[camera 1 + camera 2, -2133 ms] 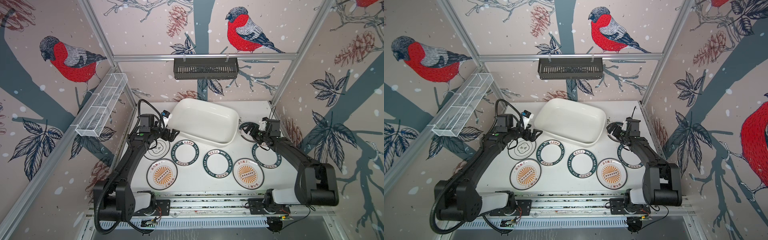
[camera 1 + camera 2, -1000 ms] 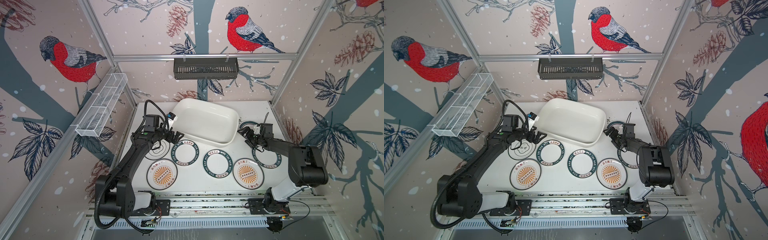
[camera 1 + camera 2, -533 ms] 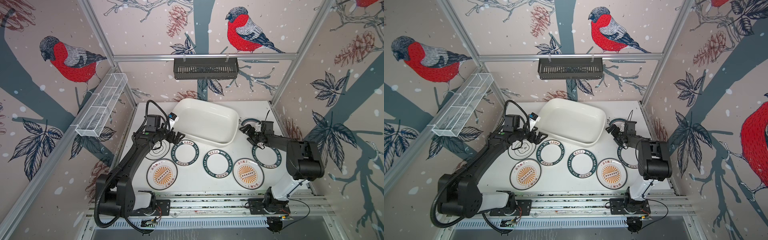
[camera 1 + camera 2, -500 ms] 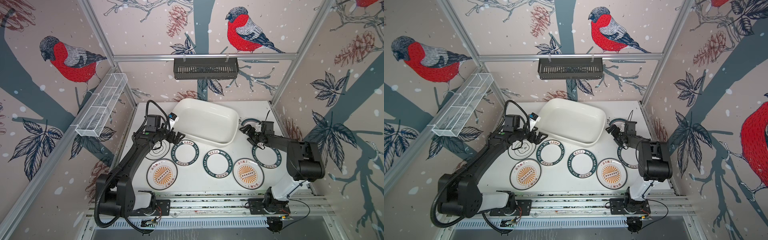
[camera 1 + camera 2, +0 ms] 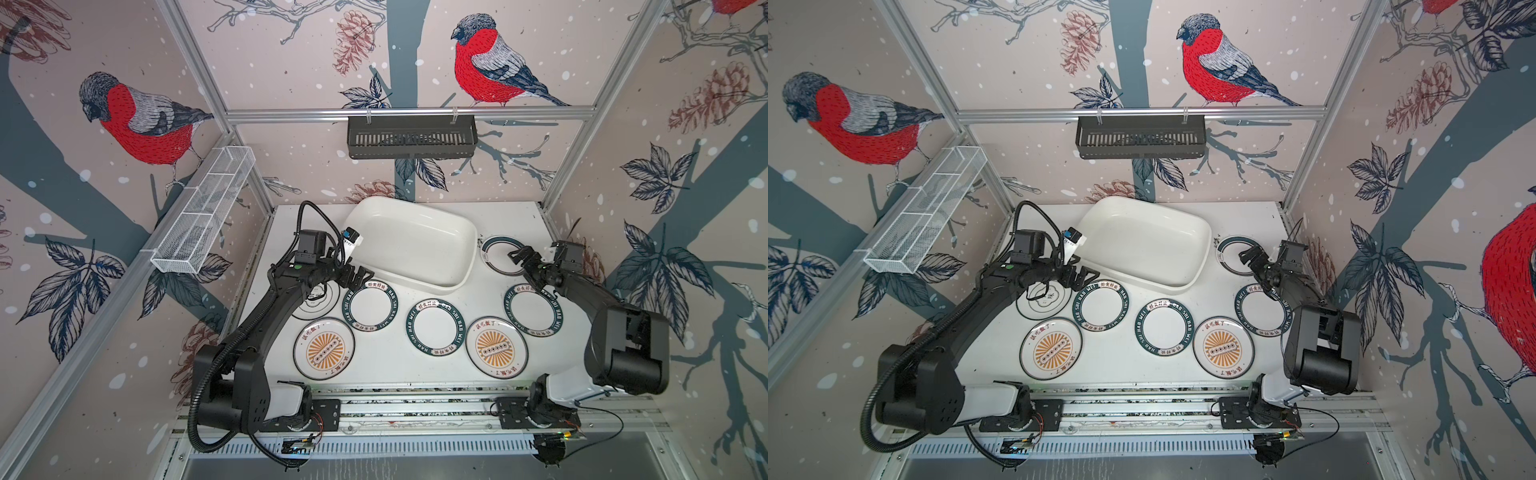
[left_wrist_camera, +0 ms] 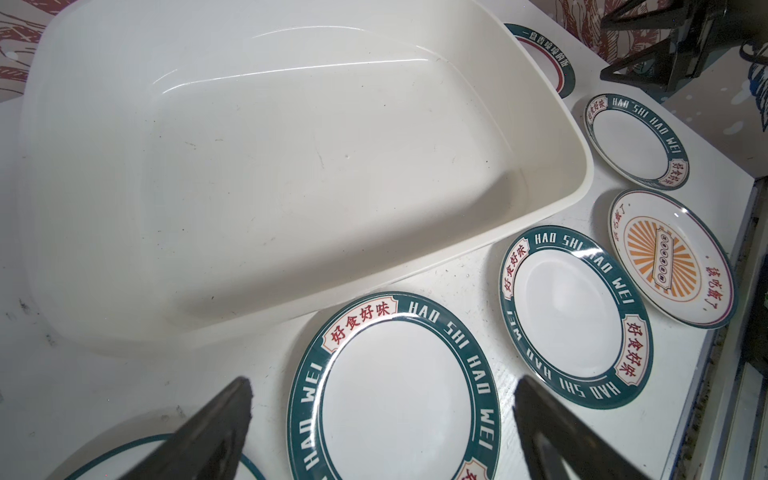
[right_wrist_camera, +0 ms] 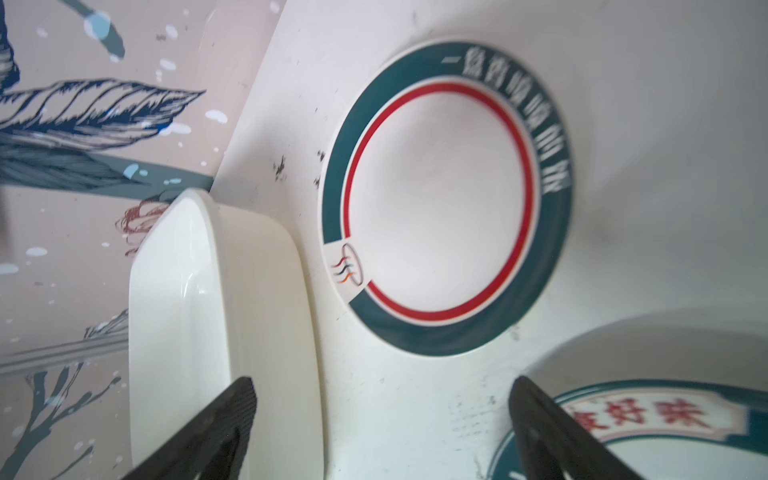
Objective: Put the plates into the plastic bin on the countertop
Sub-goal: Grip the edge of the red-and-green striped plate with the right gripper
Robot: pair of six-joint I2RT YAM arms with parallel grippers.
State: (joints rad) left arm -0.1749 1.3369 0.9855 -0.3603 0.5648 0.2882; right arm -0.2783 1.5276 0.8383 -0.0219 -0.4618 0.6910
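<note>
On countertop, seven plates lie flat before and beside bin; none inside. At green-rimmed plate edge, left gripper spread wide, empty, probably set for rim pinch. Likewise right gripper: wide, empty, facing red-ringed plate beside bin's end.

Top views: the whole cell was looked down on steeply from high above the plastic bin; nearly the same field was covered in both top views, shifted slightly sideways.
Left wrist view: the plastic bin was faced from close by, across its long wall, past the tips of the left gripper.
Right wrist view: the end wall of the plastic bin was faced from very near and low, rolled sideways, past the tips of the right gripper.
Shared: the plastic bin was caught in all four views; the red-ringed plate just beside it was caught by both wrist views.
</note>
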